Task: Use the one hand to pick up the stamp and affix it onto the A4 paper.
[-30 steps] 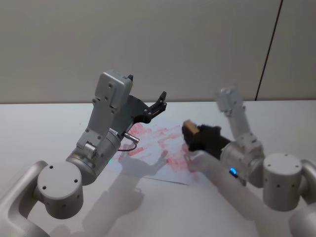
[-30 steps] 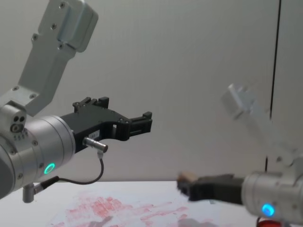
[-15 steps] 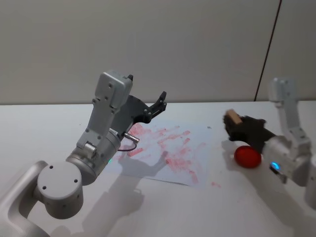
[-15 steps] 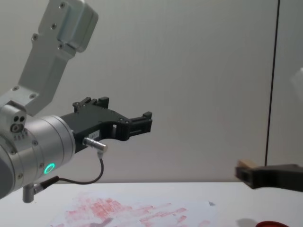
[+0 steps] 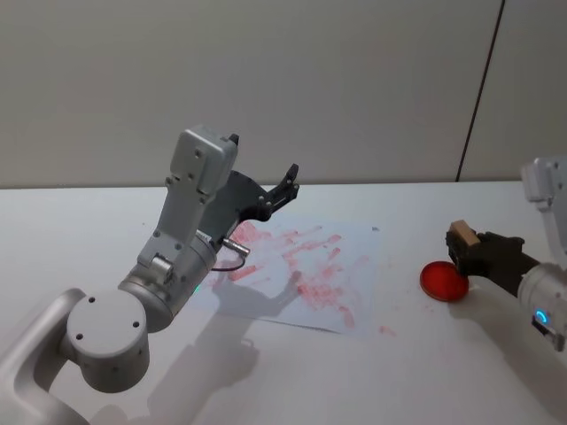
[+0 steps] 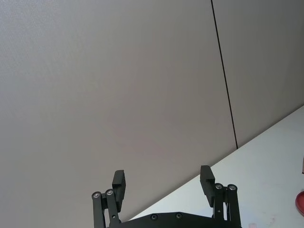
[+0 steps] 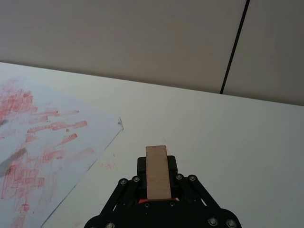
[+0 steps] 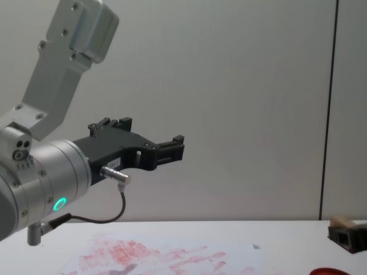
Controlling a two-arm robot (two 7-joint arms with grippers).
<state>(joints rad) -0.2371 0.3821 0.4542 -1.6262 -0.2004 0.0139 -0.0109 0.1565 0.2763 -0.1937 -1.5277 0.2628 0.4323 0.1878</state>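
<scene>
Right, the right gripper [image 5: 468, 251] is out over the right side of the table [image 5: 71, 230], and its jaws are clamped on the stamp [image 7: 157, 176], a small block of pale wood. The block sits squarely between the two black fingers, one end poking out past the tips. Just beneath those jaws lies the round red ink pad [image 5: 444, 280] on the tabletop; from the chest camera there is a gap between block and pad, so the stamp hangs in the air, touching nothing but the fingers. Off to the left of the jaws, well apart from them, lies the paper [image 5: 310, 266], a white sheet flat on the table, smeared all over with red stamp marks, its nearest corner pointing towards the pad. Over on the other side, the left gripper [image 6: 162, 180] is held high above the left part of the sheet, aimed at the grey wall [image 6: 118, 71], jaws spread wide with nothing between them.
</scene>
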